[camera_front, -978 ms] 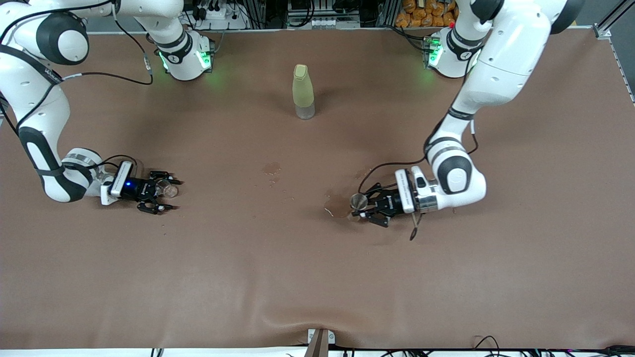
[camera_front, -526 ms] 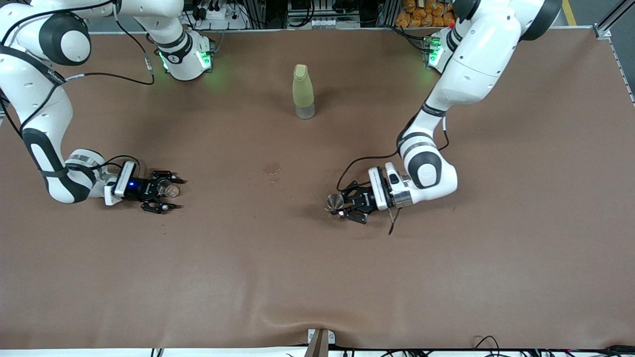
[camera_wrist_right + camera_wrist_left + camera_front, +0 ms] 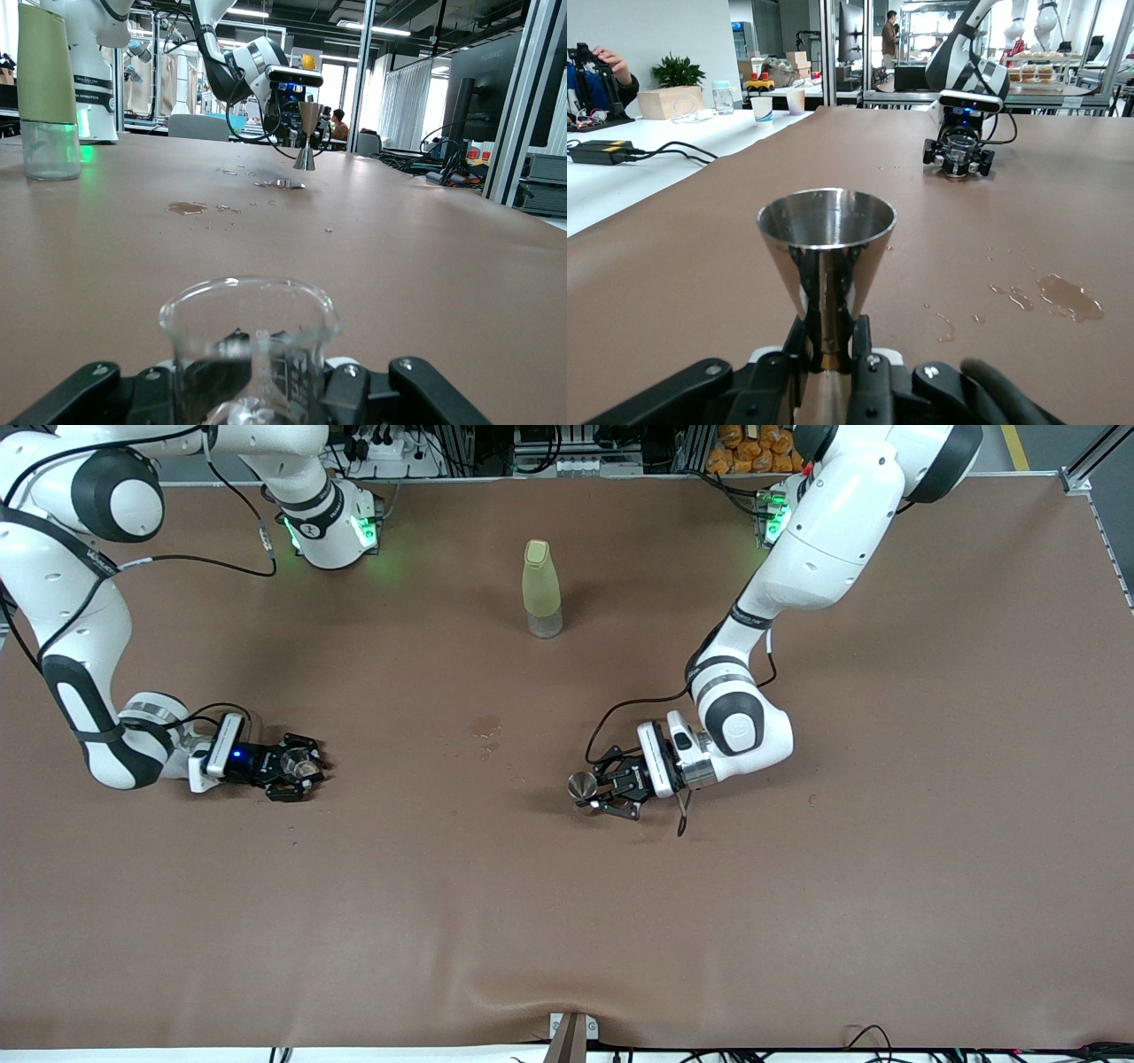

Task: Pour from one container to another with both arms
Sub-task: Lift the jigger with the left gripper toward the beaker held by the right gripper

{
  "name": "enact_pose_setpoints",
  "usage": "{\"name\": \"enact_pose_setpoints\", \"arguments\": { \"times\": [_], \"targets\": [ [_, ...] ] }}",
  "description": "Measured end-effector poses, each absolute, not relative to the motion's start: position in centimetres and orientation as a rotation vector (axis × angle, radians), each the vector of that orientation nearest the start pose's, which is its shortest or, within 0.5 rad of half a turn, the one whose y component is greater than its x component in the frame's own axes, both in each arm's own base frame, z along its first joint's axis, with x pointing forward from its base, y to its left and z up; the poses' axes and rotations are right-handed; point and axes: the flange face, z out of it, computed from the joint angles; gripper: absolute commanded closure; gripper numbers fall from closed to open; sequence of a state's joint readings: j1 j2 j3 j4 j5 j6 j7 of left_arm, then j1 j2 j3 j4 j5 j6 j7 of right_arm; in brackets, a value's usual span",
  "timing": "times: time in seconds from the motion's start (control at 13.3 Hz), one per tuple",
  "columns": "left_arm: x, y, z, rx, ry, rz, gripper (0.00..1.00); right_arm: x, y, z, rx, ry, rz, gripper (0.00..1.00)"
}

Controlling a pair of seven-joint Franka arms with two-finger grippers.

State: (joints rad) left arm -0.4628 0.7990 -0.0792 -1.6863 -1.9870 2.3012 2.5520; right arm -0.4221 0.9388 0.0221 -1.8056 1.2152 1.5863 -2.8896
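Brown table [image 3: 567,921], wet patches [image 3: 1067,297] mid-surface. White bench [image 3: 620,181] alongside, with cardboard box [image 3: 671,102], potted plant [image 3: 678,69]. Monitor [image 3: 509,84] near bright windows.

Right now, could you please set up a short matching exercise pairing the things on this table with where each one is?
Things:
1. glass cup
2. jigger
3. bottle
4. spill

Places:
A. standing on the table, nearest the arm bases
B. in the right hand
C. on the cloth, nearer the front camera than the bottle
D. upright in the left hand

Pairs: 1-B, 2-D, 3-A, 4-C
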Motion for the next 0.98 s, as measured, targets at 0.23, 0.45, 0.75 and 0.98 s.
{"name": "enact_pose_setpoints", "arguments": {
  "times": [0.23,0.45,0.75,0.98],
  "targets": [
    [56.9,-37.9,14.9,1.654,-1.287,1.169,1.00,52.7,-11.4,3.6,-1.308,-1.367,-1.290,1.00],
    [56.4,-39.4,15.2,1.653,-1.286,1.161,1.00,52.8,-11.4,3.6,-1.308,-1.365,-1.287,1.00],
    [55.8,-40.3,15.1,1.640,-1.297,1.151,1.00,53.3,-9.4,4.0,-1.288,-1.342,-1.240,1.00],
    [54.6,-41.7,14.4,1.626,-1.313,1.126,1.00,54.4,-8.3,6.1,-1.240,-1.350,-1.237,1.00]
  ]
}}
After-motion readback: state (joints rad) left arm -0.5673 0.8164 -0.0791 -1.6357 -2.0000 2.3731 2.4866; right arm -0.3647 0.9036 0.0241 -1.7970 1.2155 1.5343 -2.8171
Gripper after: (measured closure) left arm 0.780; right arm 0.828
